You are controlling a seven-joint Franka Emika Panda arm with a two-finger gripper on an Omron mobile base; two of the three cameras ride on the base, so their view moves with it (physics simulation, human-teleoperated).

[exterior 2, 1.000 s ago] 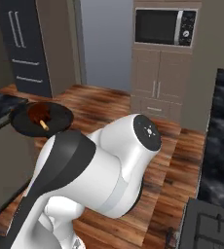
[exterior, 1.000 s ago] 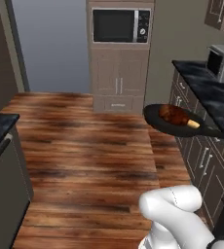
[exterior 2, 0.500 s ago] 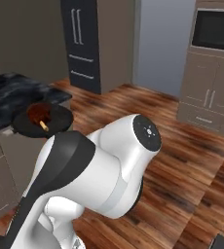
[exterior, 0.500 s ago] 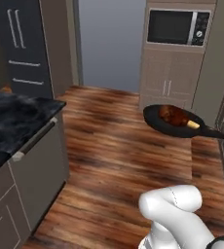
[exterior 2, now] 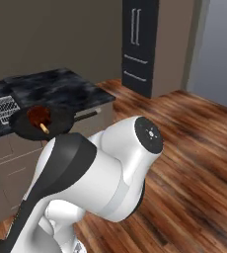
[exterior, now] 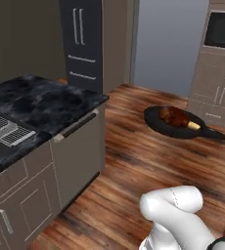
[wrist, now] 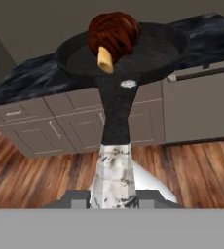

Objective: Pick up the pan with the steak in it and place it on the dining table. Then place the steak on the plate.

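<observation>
The black pan (exterior: pixel 157 121) hangs in the air over the wooden floor, level, with the reddish-brown steak (exterior: pixel 175 117) lying in it. In the hand view the pan (wrist: pixel 155 48) is straight ahead, and the steak (wrist: pixel 115 33) points its tan bone end towards me. The pan's long handle (wrist: pixel 115 116) runs down to my gripper (wrist: pixel 115 198), which is shut on its silver tip. The dining table (exterior: pixel 41 100), a black marble island, stands to the left. From the right base view the pan (exterior 2: pixel 62 121) and steak (exterior 2: pixel 38 114) hang in front of the dining table's (exterior 2: pixel 61 89) near edge. The plate is out of view.
A sink grid (exterior: pixel 5 129) is set into the island top. Grey cabinet fronts (exterior: pixel 78 156) run below it. A dark fridge (exterior: pixel 82 44) stands against the back wall, and a microwave (exterior: pixel 222 29) sits in the tall cabinet at right. Open wooden floor (exterior: pixel 134 161) lies between.
The whole picture has swung: the base has turned, so the island now lies at the left and the wall cabinets have slid off right. The pan keeps its place ahead of the cameras.
</observation>
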